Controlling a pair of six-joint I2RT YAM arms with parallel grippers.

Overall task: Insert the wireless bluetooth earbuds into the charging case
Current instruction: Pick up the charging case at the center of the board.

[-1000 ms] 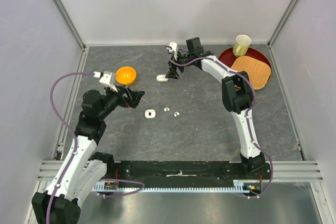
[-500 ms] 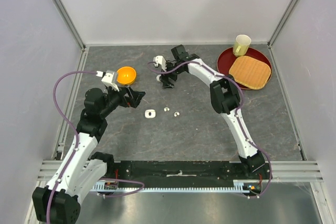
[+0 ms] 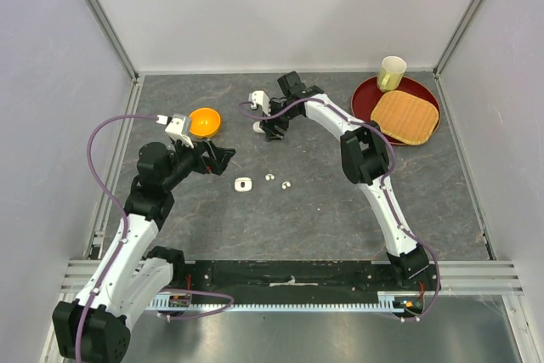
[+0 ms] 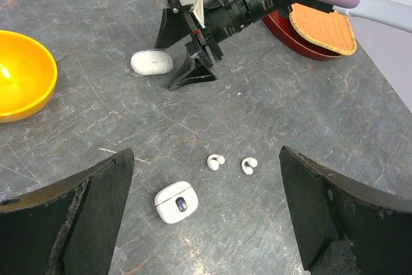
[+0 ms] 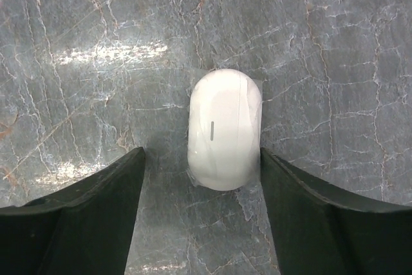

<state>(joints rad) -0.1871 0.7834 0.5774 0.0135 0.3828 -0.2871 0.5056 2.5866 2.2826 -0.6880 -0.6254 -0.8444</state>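
- The right gripper (image 5: 201, 151) was down at the tabletop (image 3: 323, 210), towards the middle of the far edge, with its fingers (image 5: 84, 217) set either side of a closed white case (image 5: 224, 129).
- Those fingers stood open. One showed a clear gap to the case and the other looked to be at its edge, so nothing was gripped yet.
- The left gripper (image 3: 226, 155) hung left of the tabletop's middle, fingers (image 4: 77, 223) spread wide and holding nothing.
- Two earbuds (image 4: 215, 161) lay loose side by side near the tabletop's middle, close together but apart, just right of a second case (image 4: 175, 201).
- The second case had a dark centre. I could not tell whether it was open or what it held.
- No other earbuds showed in any view.
- An orange bowl (image 3: 204, 122) sat left of the closed case. A red tray (image 3: 365, 95) with a woven mat (image 3: 405, 116) and a cup (image 3: 392, 73) filled the far right corner.
- Progress, as I judged it, was early: no visible earbud was seated in a case, and both lay untouched.
- Left to do: secure and open a case, pick up each earbud, seat it in its slot and close the lid.
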